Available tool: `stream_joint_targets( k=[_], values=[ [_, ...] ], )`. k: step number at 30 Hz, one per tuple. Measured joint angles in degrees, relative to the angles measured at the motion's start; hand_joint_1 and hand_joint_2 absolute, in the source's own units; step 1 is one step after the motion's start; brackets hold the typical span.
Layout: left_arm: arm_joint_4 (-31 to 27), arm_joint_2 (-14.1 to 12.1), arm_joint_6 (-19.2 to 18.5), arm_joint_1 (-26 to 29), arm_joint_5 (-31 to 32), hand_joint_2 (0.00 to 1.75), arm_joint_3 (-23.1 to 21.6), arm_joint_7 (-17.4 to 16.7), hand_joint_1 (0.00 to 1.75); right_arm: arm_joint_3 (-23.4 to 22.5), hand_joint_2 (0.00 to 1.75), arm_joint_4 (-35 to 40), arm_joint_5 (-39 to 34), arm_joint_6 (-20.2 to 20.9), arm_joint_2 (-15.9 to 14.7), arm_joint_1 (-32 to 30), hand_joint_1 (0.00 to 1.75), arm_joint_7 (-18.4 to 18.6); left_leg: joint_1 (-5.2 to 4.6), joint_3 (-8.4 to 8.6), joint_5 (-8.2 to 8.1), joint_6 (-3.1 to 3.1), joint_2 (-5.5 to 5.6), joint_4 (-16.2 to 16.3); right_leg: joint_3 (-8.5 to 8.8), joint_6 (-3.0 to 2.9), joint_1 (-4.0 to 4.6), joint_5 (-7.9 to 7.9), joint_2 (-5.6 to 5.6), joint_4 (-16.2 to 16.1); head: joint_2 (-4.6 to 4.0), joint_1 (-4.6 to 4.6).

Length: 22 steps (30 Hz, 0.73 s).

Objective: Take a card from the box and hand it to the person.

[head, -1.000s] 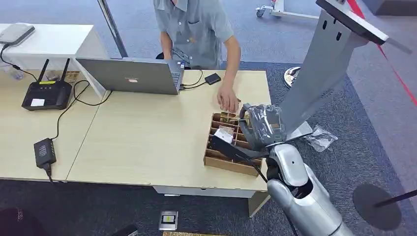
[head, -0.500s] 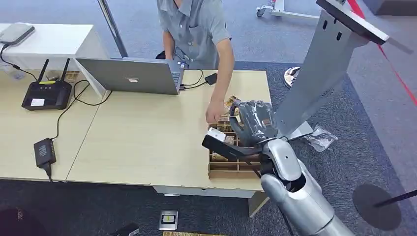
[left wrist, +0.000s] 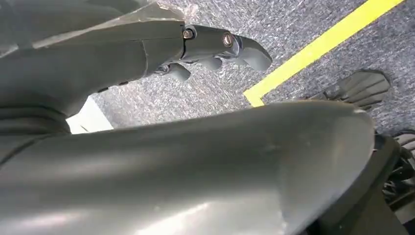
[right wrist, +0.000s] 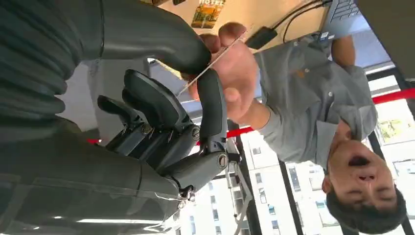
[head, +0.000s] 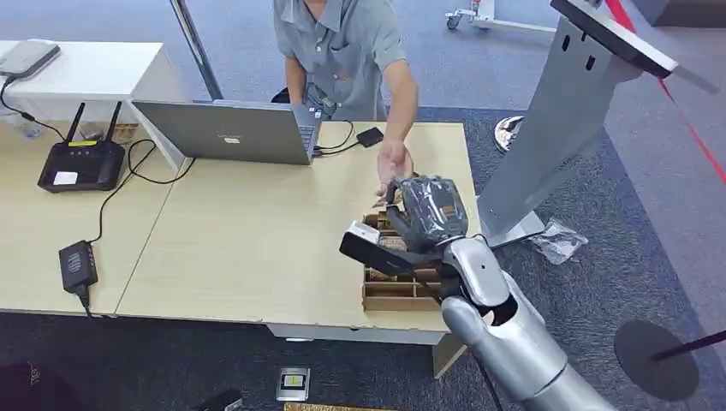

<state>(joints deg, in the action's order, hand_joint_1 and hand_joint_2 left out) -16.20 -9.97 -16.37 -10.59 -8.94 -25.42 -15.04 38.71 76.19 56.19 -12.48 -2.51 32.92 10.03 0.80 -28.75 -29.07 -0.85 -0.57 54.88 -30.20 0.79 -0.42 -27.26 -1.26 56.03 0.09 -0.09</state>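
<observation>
My right hand (head: 428, 210) is raised above the brown cardboard box (head: 394, 289), which sits at the table's near right corner and has card-filled compartments. In the right wrist view a thin card (right wrist: 215, 59) shows edge-on, pinched between the thumb and a dark finger of my right hand (right wrist: 161, 103). The person's hand (head: 392, 163) reaches in from across the table, and its fingertips (right wrist: 231, 32) meet the card's far end. My left hand (left wrist: 147, 54) hangs over grey carpet, holding nothing, fingers loosely apart.
A laptop (head: 227, 133) stands open at the table's far side with a small black device (head: 370, 136) beside it. A router (head: 81, 163) and power adapter (head: 77, 264) lie at the left. A grey stand (head: 556, 120) rises close on the right.
My right hand has moved with the card toward the person. The person's hand left the box area and came up to meet it.
</observation>
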Motion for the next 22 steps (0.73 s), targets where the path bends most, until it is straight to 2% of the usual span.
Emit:
stream_joint_targets(
  k=[2, 3, 4, 5, 6, 10, 15, 22],
  values=[
    [0.0, 0.0, 0.0, 0.1, 0.0, 0.0, 0.0, 0.0, 0.0, 0.2, 1.75, -0.39, -0.26, 0.42, 0.26, 0.08, 1.75, 0.0, 0.0, 0.0, 0.0, 0.0, 0.0, 0.0, 0.0, 0.0, 0.0, 0.0, 0.0, 0.0, 0.0, 0.02],
    [0.0, 0.0, 0.0, 0.18, 0.0, 0.0, 0.0, 0.0, 0.0, 0.31, 1.75, -0.54, -0.37, 0.61, 0.39, 0.09, 1.43, 0.0, 0.0, 0.0, 0.0, 0.0, 0.0, 0.0, 0.0, 0.0, 0.0, 0.0, 0.0, 0.0, 0.0, 0.0],
    [0.0, 0.0, 0.0, 0.24, 0.0, 0.0, 0.0, 0.0, 0.0, 0.41, 1.75, -0.68, -0.46, 0.74, 0.44, 0.1, 1.43, -0.02, 0.0, -0.01, 0.0, 0.0, 0.0, 0.0, 0.0, 0.0, 0.0, 0.0, 0.0, 0.0, 0.0, 0.02],
    [0.0, 0.0, 0.02, 0.33, -0.02, 0.0, 0.0, 0.0, 0.0, 0.48, 1.75, -0.76, -0.48, 1.03, 0.52, 0.1, 0.33, -0.02, 0.0, -0.01, 0.0, 0.0, 0.0, 0.0, 0.0, 0.0, 0.0, 0.0, 0.0, 0.0, 0.0, 0.02],
    [0.0, 0.0, 0.09, 0.41, -0.04, 0.0, 0.0, 0.0, 0.0, 0.59, 1.75, -0.92, -0.55, 1.33, 0.59, 0.12, 0.0, -0.02, 0.0, -0.01, 0.0, 0.0, 0.0, 0.0, 0.0, 0.0, 0.0, 0.0, 0.0, 0.0, 0.0, 0.0],
    [0.0, -0.02, 0.09, 0.7, -0.09, 0.0, 0.0, 0.0, 0.0, 1.14, 1.75, -1.62, -1.75, 2.82, 0.96, 0.11, 0.0, 0.28, 0.0, -0.01, 0.0, 0.0, 0.01, 0.0, -0.01, 0.0, 0.0, -0.01, 0.0, 0.0, 0.0, 0.02],
    [0.02, -0.07, 0.15, 1.14, -0.42, 0.0, 0.0, 0.07, 0.0, 1.49, 1.75, -2.29, -7.54, 3.74, 1.2, -0.05, 0.0, 0.37, 0.0, -0.01, 0.0, 0.0, 0.0, 0.0, -0.01, 0.0, 0.0, -0.01, 0.0, 0.0, 0.0, 0.0],
    [0.26, -0.39, 0.85, 2.62, -1.62, 0.0, 0.5, 1.35, 0.0, 0.88, 1.75, -1.68, -20.34, 4.35, 0.85, -2.68, 0.0, -0.7, 0.0, 0.01, -0.01, 0.0, 0.0, 0.0, -0.02, -0.01, 0.0, -0.01, 0.0, 0.0, 0.0, 0.02]
  ],
)
